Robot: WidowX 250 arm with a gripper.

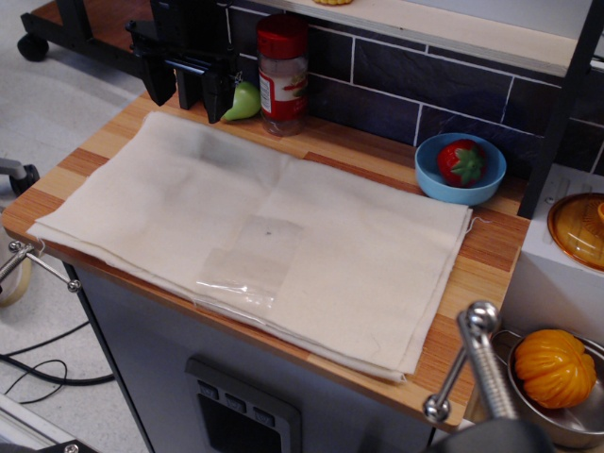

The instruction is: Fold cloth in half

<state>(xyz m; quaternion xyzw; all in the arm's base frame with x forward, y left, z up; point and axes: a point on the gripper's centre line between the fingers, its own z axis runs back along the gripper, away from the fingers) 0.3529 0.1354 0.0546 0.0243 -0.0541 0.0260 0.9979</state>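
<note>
The cloth (311, 217) is a large cream sheet lying flat and spread over most of the wooden counter (481, 247). It has fold creases and a clear shiny tape patch (247, 271) near its front edge. My black gripper (189, 92) hangs above the cloth's far left corner, close to the back wall. Its jaws stand apart with nothing between them. It does not touch the cloth.
A red-lidded spice jar (282, 74) and a green pear-like object (244, 100) stand just behind the cloth, right of the gripper. A blue bowl (444, 184) holding a strawberry (462, 160) sits at the back right. A metal pot (576, 429) with an orange object (553, 366) is at lower right.
</note>
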